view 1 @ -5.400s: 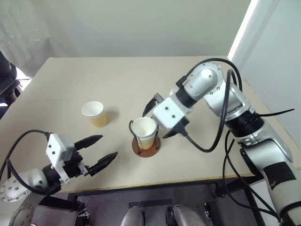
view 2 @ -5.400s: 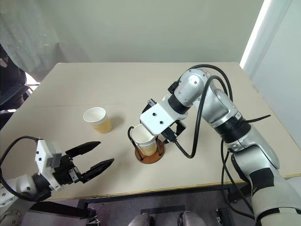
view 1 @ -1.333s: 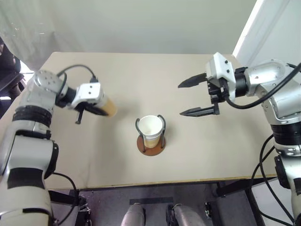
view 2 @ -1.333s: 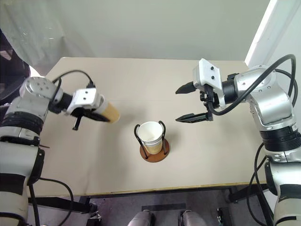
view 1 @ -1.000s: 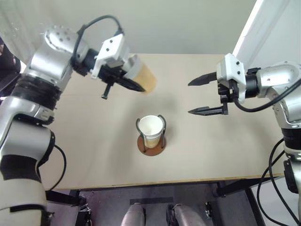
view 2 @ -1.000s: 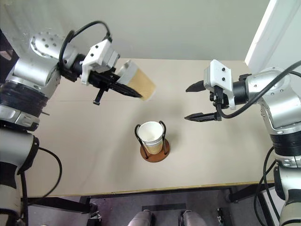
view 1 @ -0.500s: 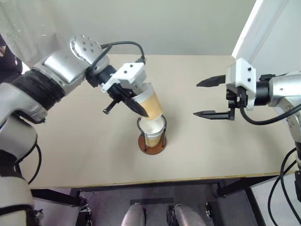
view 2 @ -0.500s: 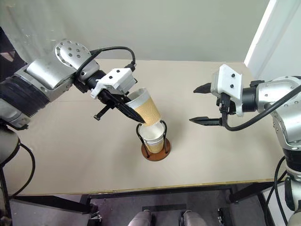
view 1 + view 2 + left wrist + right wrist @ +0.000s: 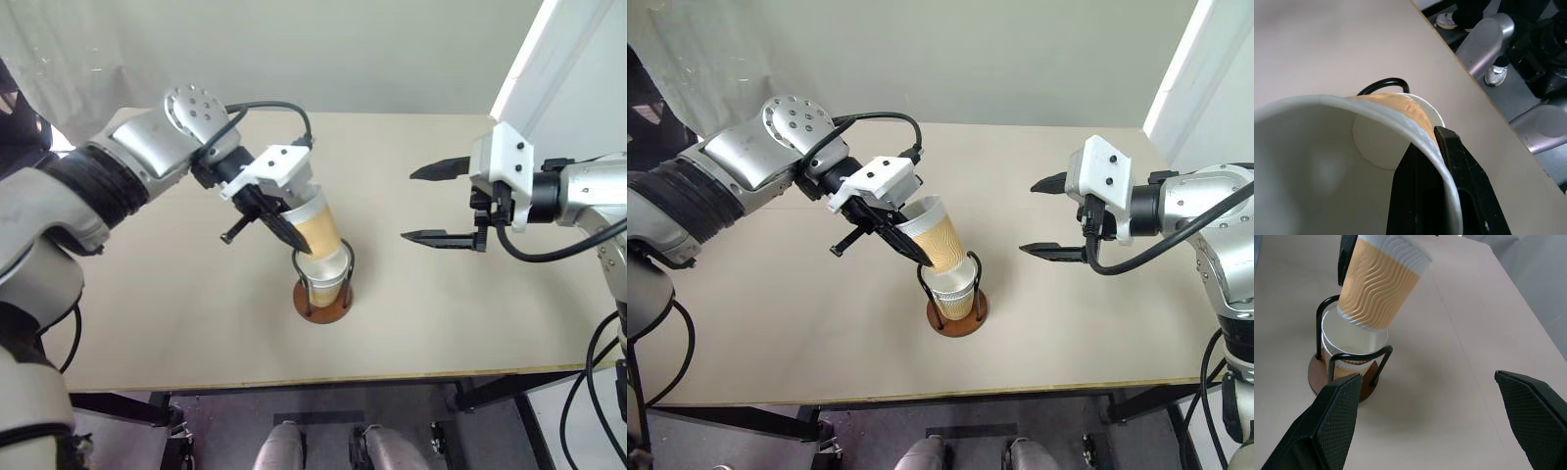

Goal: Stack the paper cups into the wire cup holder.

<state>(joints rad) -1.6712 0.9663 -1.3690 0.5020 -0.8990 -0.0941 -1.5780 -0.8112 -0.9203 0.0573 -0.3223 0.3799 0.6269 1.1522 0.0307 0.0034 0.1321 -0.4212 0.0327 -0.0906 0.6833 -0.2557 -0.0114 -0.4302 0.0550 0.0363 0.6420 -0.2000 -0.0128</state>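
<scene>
On the table (image 9: 176,294), the left tool (image 9: 286,227) clamped a tilted paper cup (image 9: 319,227) over the nested cups (image 9: 1354,345) in the wire cup holder (image 9: 324,294); it needed uprighting first. Right tool (image 9: 446,204) gaped, well right.

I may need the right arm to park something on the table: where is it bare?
The beige table is bare right of the wire cup holder with the reddish-brown disc base, below the open right gripper. Crowded: the holder, where the left gripper lowers a tan paper cup into the cup there.
</scene>
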